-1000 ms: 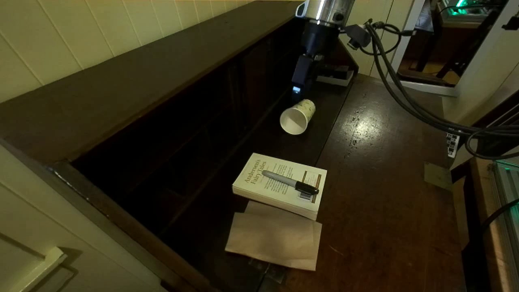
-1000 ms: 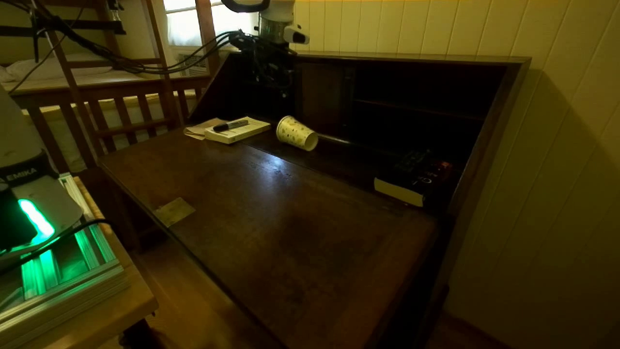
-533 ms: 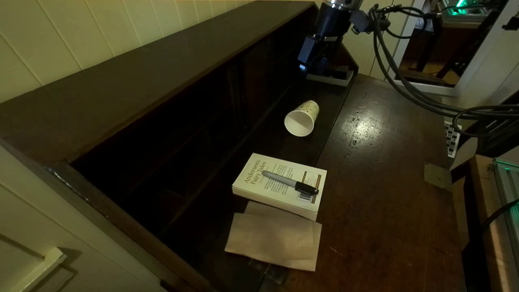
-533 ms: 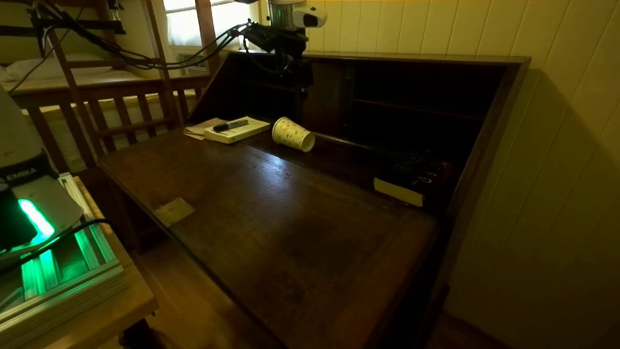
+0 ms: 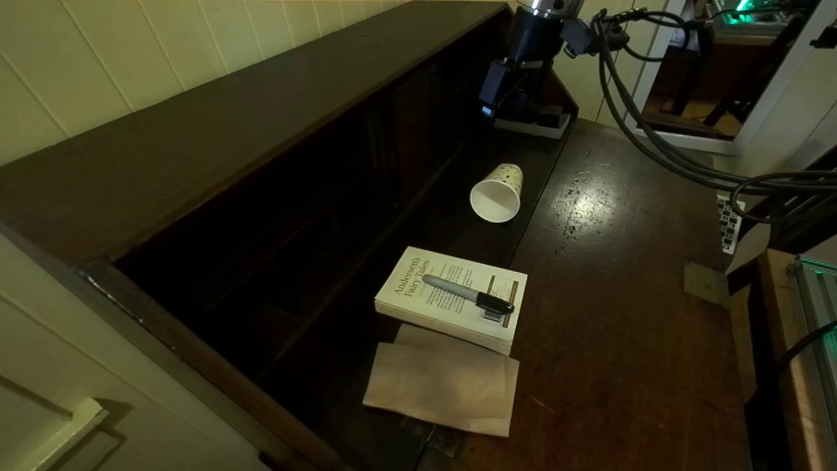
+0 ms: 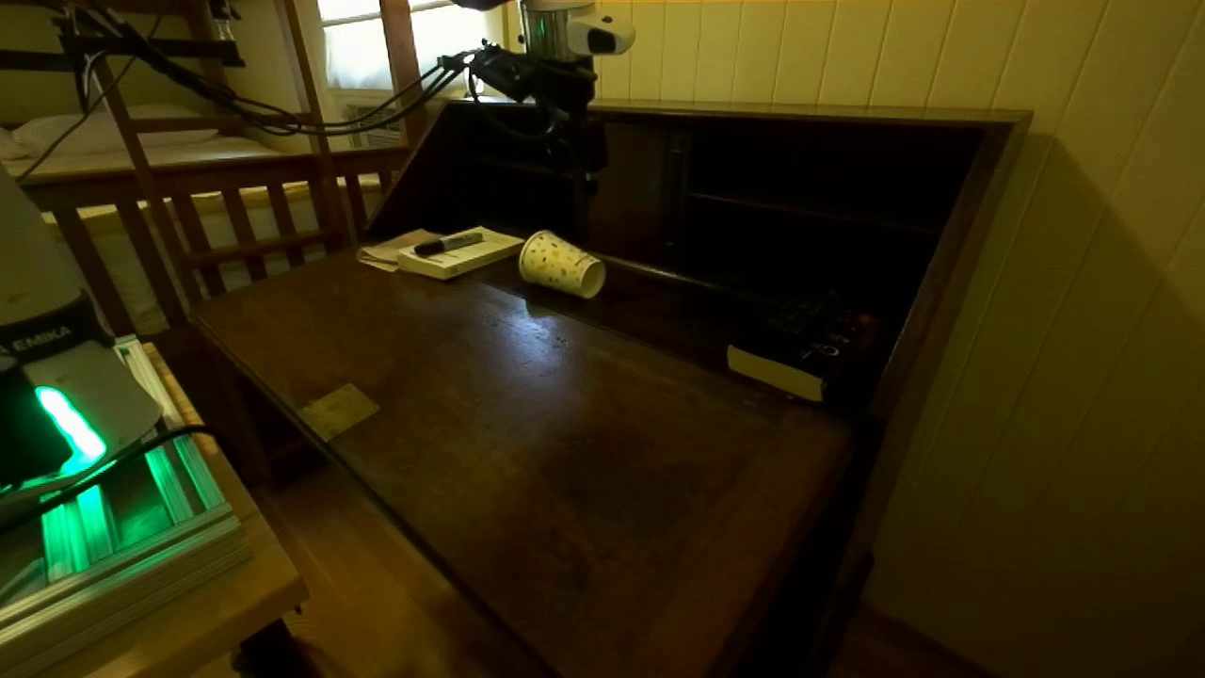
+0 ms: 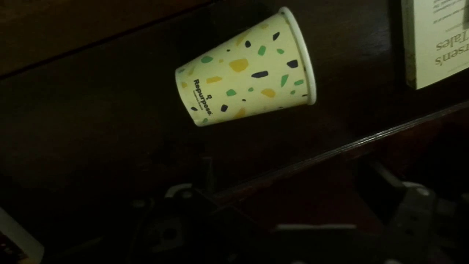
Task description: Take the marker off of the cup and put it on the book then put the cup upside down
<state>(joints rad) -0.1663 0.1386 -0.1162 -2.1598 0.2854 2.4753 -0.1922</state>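
1. In the wrist view, the right edge cuts off the white book [image 7: 427,69].
2. There, the cup [image 7: 249,71] hides its own inside.
3. The fingers [image 7: 381,190], also there, barely show in the dark.
4. In an exterior view, the marker [image 5: 468,294] covers some of that book's print; the finest lines are too small to read.
5. In an exterior view, shadow obscures most of the black book [image 6: 800,337] and its cover.
6. The top edge cuts off the arm [image 6: 555,36] in both exterior views.

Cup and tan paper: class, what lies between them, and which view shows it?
The white book lies between the cup and the tan paper, with the marker on top; both exterior views show this.
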